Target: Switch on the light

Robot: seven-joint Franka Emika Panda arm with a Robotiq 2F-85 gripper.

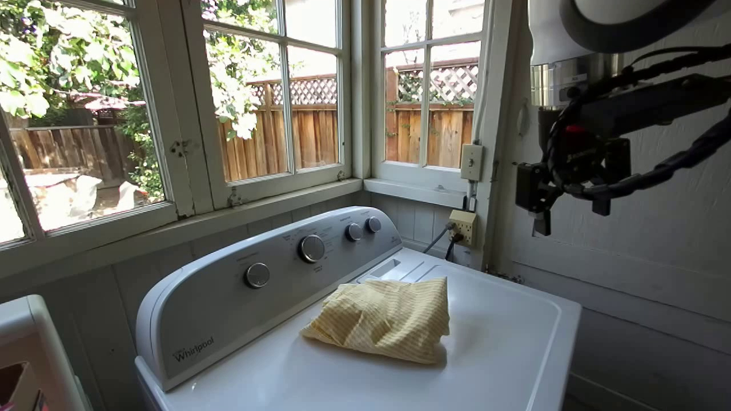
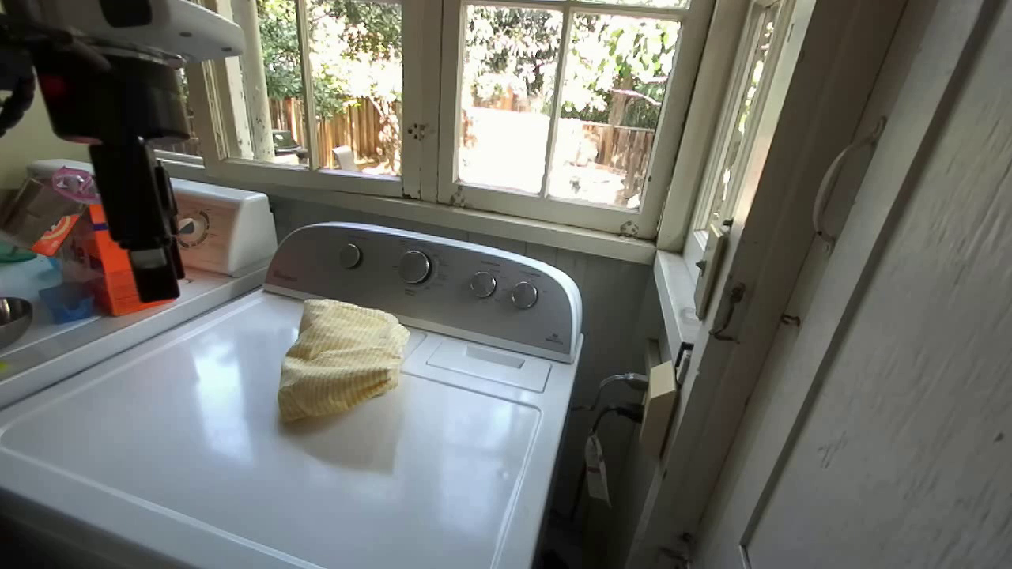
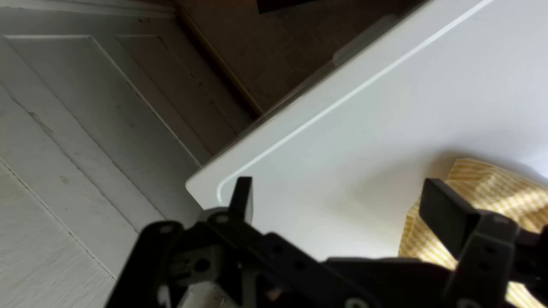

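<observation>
No lamp is in view. The light's switch (image 1: 472,162) is a small cream box with a toggle, mounted on the window frame by the corner; whether the toggle is up or down is too small to tell. It also shows edge-on in an exterior view (image 2: 711,269). It is out of the wrist view. My gripper (image 1: 572,214) hangs in the air above the washer, pointing down, apart from the switch. It also shows in an exterior view (image 2: 156,276) and in the wrist view (image 3: 338,201). Its fingers are wide apart with nothing between them.
A white washer (image 1: 502,337) stands below, with a yellow striped cloth (image 1: 382,319) on its top and a raised knob panel (image 2: 379,304). A cream outlet box (image 1: 464,227) with plugged cords sits under the switch. A door with a handle (image 2: 826,190) and a hook (image 2: 729,316) are nearby.
</observation>
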